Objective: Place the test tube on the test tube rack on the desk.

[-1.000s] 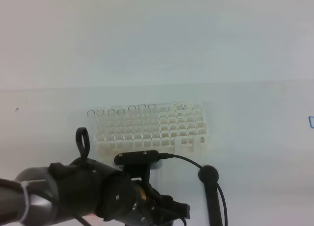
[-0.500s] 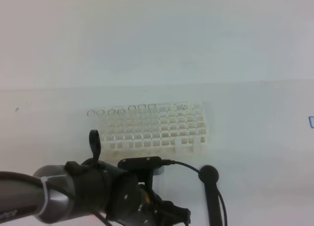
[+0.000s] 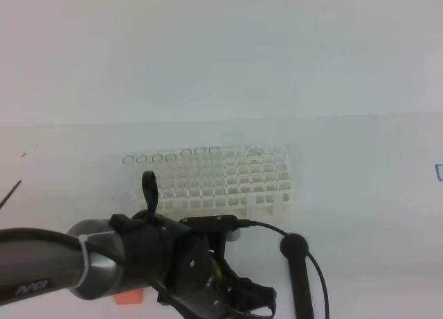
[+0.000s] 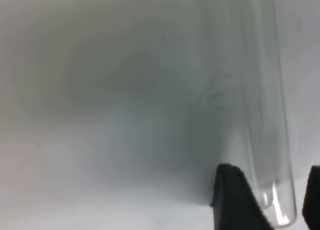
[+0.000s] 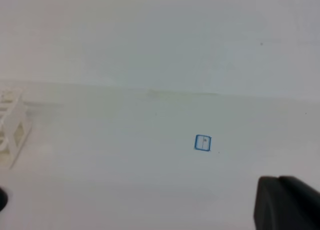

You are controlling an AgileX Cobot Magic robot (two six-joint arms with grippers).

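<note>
Left gripper [image 4: 267, 200] jaws apart, test tube [image 4: 260, 115] between them

Plain pale wall [image 3: 221, 49] behind, meeting white tabletop along straight horizontal seam. Small blue square mark [image 5: 202, 142] on surface near right edge. Lighting soft, even, diffuse.

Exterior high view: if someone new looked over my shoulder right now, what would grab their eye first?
Most likely the bulky dark left arm filling the lower left, with its left gripper at the bottom edge. Behind it the white test tube rack stands mid-desk, a row of clear tube mouths along its rear left. In the left wrist view, a clear test tube sits between the dark fingertips.
</note>
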